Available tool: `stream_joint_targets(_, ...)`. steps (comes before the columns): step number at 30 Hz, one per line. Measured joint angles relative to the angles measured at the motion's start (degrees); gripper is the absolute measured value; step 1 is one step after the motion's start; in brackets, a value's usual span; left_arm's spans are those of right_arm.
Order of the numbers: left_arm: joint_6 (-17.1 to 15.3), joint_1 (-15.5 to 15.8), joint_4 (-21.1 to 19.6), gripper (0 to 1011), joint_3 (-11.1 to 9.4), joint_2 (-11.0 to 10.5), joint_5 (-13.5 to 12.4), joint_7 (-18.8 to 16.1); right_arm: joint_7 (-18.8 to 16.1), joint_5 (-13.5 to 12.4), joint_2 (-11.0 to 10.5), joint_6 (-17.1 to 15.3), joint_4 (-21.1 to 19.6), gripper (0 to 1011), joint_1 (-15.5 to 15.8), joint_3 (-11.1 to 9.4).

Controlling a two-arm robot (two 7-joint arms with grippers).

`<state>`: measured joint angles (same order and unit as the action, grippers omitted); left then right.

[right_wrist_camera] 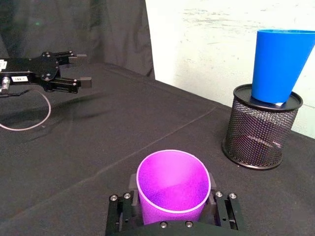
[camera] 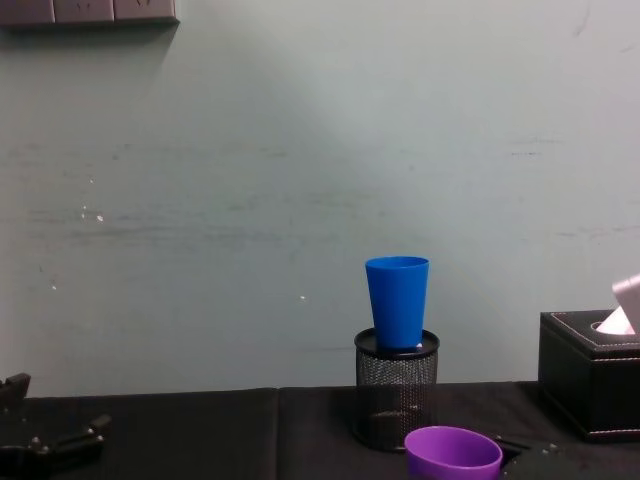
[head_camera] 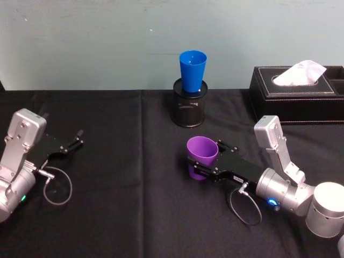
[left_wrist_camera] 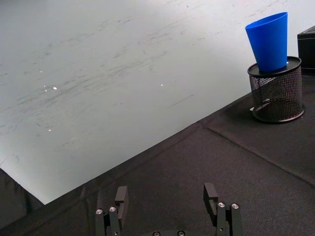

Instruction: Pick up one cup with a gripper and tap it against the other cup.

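Observation:
The purple cup (head_camera: 202,155) stands upright at the table's middle, with my right gripper (head_camera: 200,165) closing on its sides. In the right wrist view the purple cup (right_wrist_camera: 173,183) sits between the jaws of the right gripper (right_wrist_camera: 173,209). I cannot tell whether its base touches the cloth. The blue cup (head_camera: 192,70) stands upright on a black mesh pen pot (head_camera: 188,110), behind the purple cup and apart from it. It also shows as the blue cup (right_wrist_camera: 279,64) and the blue cup (camera: 397,300). My left gripper (head_camera: 74,142) rests open at the far left.
A black tissue box (head_camera: 298,94) with white tissue stands at the back right. Black cloth covers the table (head_camera: 123,215) up to a pale wall. A loose cable loop (head_camera: 56,185) hangs by the left wrist.

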<state>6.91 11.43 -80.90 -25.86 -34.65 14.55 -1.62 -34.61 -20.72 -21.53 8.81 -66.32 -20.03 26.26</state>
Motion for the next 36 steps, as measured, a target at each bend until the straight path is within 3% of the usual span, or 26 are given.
stream_joint_targets(7, 0.00, 0.00, 0.00, 1000, 0.00, 0.00, 0.00, 0.00, 0.05, 0.00, -0.11, -0.05, -0.37, 736, 0.13, -0.08)
stream_joint_targets(13, 0.00, 0.00, 0.00, 1000, 0.00, 0.00, 0.00, 0.00, 1.67, 0.39, -1.64, -2.03, -5.87, 724, 1.17, -1.09)
stream_joint_targets(24, 0.00, 0.00, 0.00, 1000, 0.00, 0.00, 0.00, 0.00, 4.29, -1.14, -4.74, -11.00, -16.50, 724, 1.44, -3.17)
stream_joint_targets(36, 0.00, 0.00, 0.00, 1000, 0.00, 0.00, 0.00, 0.00, 5.02, -3.22, -6.94, -17.24, -21.34, 724, -0.72, -3.15)
